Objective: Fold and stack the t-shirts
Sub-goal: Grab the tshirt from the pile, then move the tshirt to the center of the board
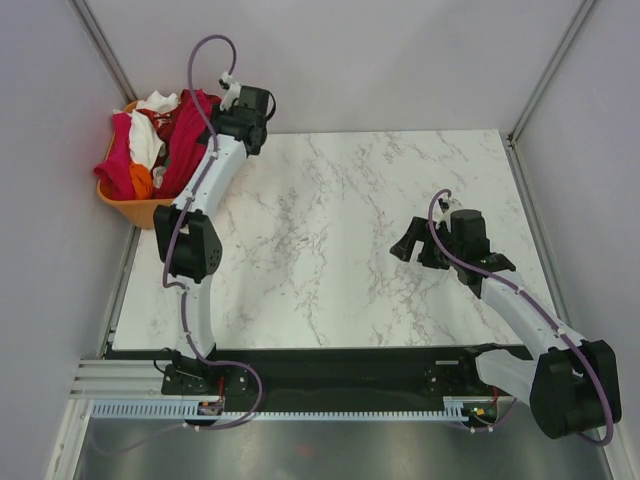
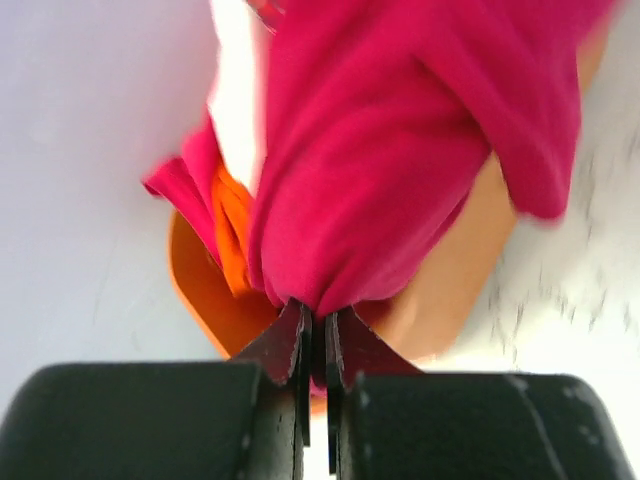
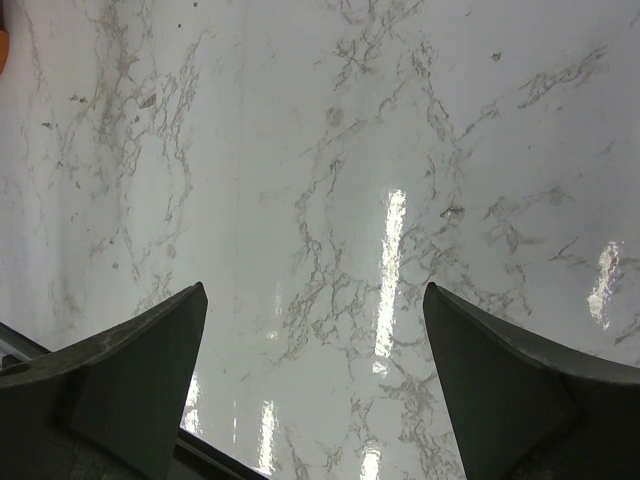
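Note:
Several t-shirts are heaped in an orange basket at the table's far left corner: a crimson red t-shirt, a magenta one, a white one and an orange one. My left gripper reaches over the basket's right side. In the left wrist view, the left gripper is shut on a bunched fold of the crimson red t-shirt, which hangs over the basket wall. My right gripper hovers over the bare right half of the table, and the right gripper is open with nothing in it.
The marble table is enclosed by pale walls on the left, back and right. The basket stands at the table's left edge. Both arm bases sit on the black rail at the near edge.

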Robot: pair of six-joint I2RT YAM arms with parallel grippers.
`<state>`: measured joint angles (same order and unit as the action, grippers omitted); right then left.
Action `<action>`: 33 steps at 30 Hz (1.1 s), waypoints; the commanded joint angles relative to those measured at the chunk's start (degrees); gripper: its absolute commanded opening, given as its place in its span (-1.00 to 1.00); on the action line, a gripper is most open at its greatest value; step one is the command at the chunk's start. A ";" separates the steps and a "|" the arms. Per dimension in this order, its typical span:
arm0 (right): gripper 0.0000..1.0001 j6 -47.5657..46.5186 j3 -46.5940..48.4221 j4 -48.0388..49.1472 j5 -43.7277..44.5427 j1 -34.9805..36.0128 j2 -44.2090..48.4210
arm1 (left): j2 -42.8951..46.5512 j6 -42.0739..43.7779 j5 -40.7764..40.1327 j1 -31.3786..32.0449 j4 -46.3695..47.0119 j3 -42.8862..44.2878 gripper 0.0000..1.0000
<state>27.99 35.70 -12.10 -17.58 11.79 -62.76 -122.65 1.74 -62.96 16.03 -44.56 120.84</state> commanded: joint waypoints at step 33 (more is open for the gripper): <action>0.96 1.55 7.35 -0.72 2.80 1.48 1.06 | 28.07 -15.88 49.58 1.43 25.32 23.31 -0.82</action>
<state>28.99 37.30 -12.88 -19.99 13.23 -65.04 -95.72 -8.25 -25.63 11.86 -18.11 145.14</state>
